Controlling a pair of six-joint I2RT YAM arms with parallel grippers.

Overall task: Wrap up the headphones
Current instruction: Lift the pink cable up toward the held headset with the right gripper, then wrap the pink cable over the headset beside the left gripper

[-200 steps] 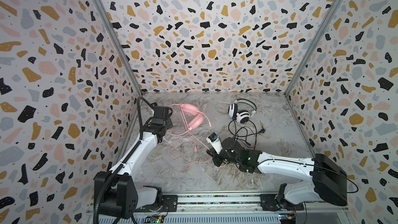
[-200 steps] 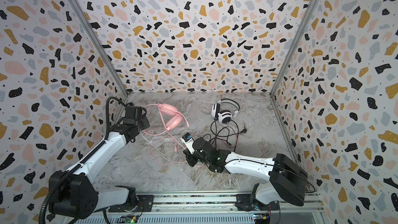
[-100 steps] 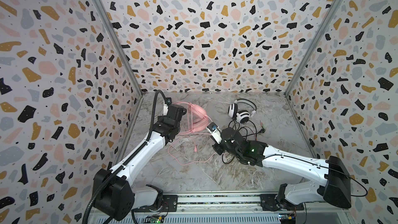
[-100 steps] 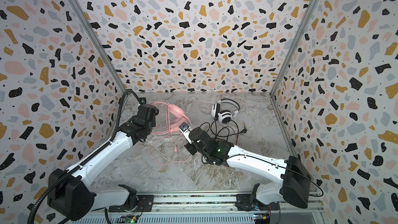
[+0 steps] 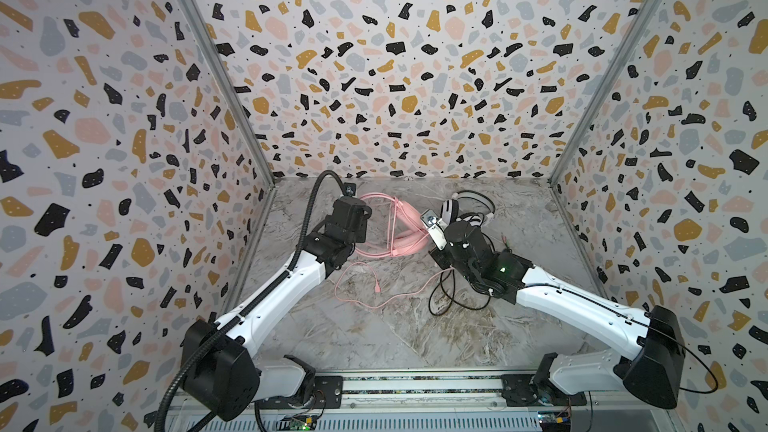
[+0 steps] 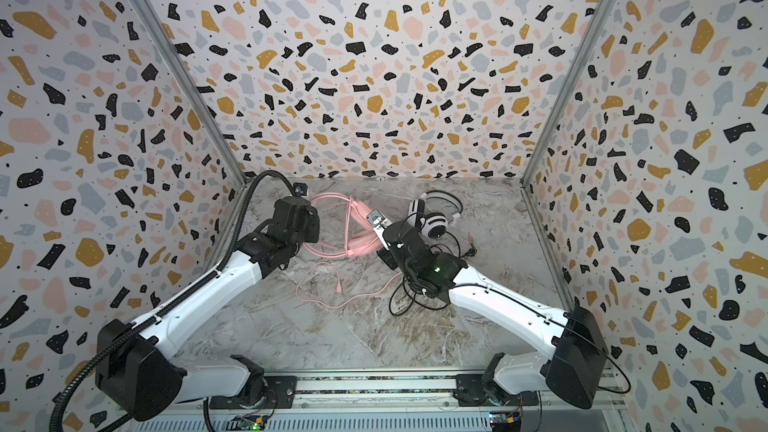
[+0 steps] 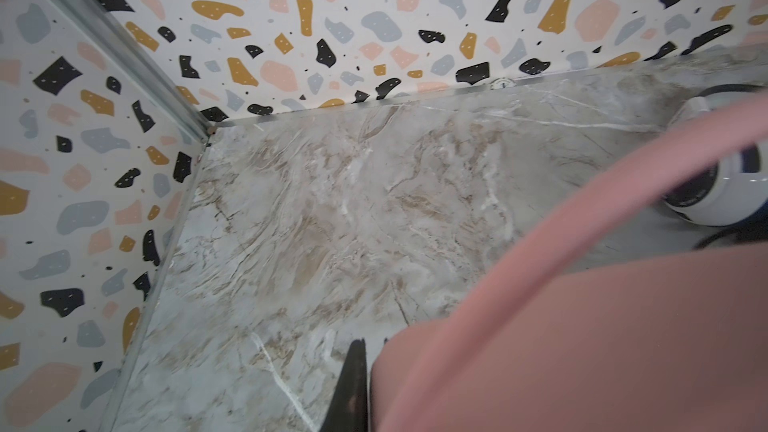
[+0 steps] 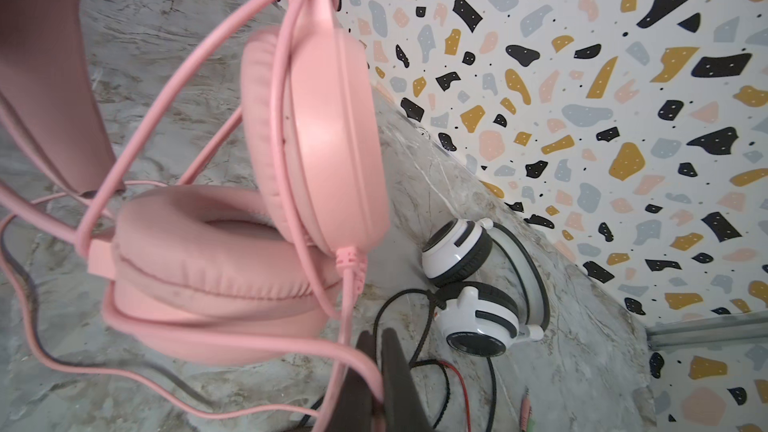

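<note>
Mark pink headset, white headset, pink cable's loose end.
pink headset (image 8: 332, 126), right wrist view, outer ear-cup shell.
white headset (image 8: 451, 243), right wrist view, white ear-cup shell.
pink cable (image 5: 376, 285), in a top view, plug at its loose end.

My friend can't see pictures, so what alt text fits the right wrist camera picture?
The right gripper, shut on the pink cable, faces the pink headphones close up, with cable looped loosely around them. Behind, the white headphones lie on the marble table beside the speckled wall.
</note>
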